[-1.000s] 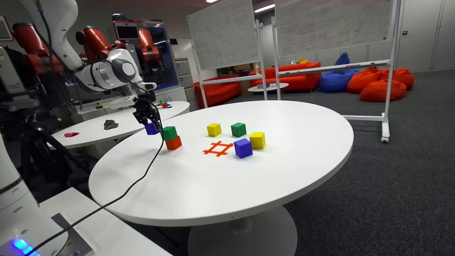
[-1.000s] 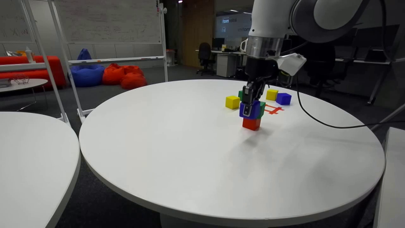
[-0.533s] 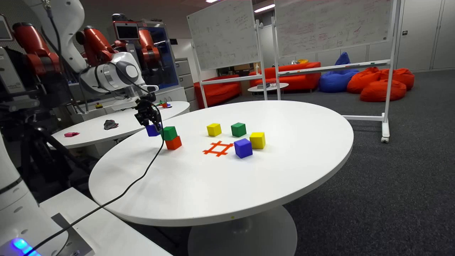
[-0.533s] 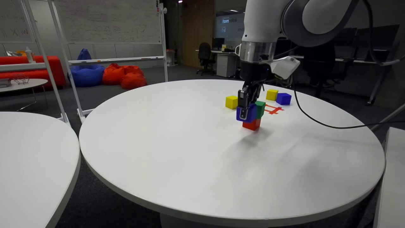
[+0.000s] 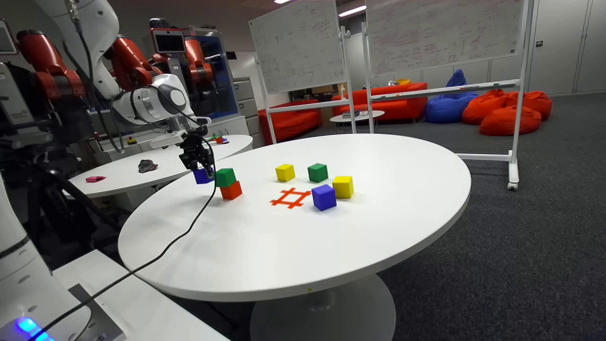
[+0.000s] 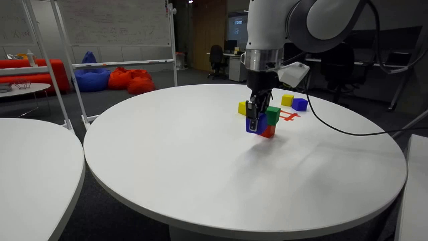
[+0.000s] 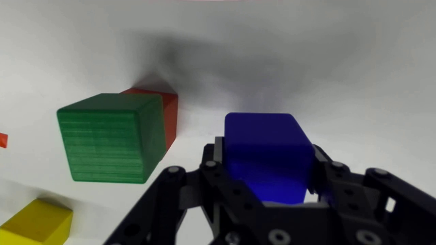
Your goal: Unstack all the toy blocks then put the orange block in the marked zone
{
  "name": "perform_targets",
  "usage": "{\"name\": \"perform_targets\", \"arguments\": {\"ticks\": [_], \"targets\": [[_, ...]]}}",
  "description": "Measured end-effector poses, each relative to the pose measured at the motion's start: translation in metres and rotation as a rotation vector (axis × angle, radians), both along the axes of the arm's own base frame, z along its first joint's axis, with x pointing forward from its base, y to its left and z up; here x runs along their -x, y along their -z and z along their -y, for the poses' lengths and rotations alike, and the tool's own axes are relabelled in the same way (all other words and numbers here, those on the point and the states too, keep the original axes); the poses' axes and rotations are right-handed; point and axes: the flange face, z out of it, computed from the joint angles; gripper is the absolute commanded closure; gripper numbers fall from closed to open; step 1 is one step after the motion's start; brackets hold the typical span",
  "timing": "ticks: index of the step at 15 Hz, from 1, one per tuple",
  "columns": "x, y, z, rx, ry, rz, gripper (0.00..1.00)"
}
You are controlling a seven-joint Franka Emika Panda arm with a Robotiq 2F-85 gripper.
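Observation:
My gripper is shut on a blue block, pads against its two sides. In an exterior view, that held blue block hangs above the table beside a stack and hides part of it. The stack is a green block on top of the orange block; in the wrist view most of the orange block is covered. The marked zone bears no block. Separate on the table stand a yellow block, a green block, another yellow block and a blue block.
A black cable droops from the arm across the near side of the round white table. A neighbouring table adjoins it. In the wrist view, a yellow block shows at the lower left.
My gripper, still holding the blue block, has moved left and lower in an exterior view, uncovering more of the green block on the stack. The other blocks stay put.

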Motion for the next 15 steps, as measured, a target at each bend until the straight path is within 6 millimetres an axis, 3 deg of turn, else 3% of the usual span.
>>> {"name": "perform_targets", "arguments": {"ticks": [5,15], "targets": [[-0.003,0.004,-0.015,-0.007,-0.039,-0.009,0.69],[-0.005,0.003,-0.016,-0.012,-0.07,-0.01,0.69]]}}
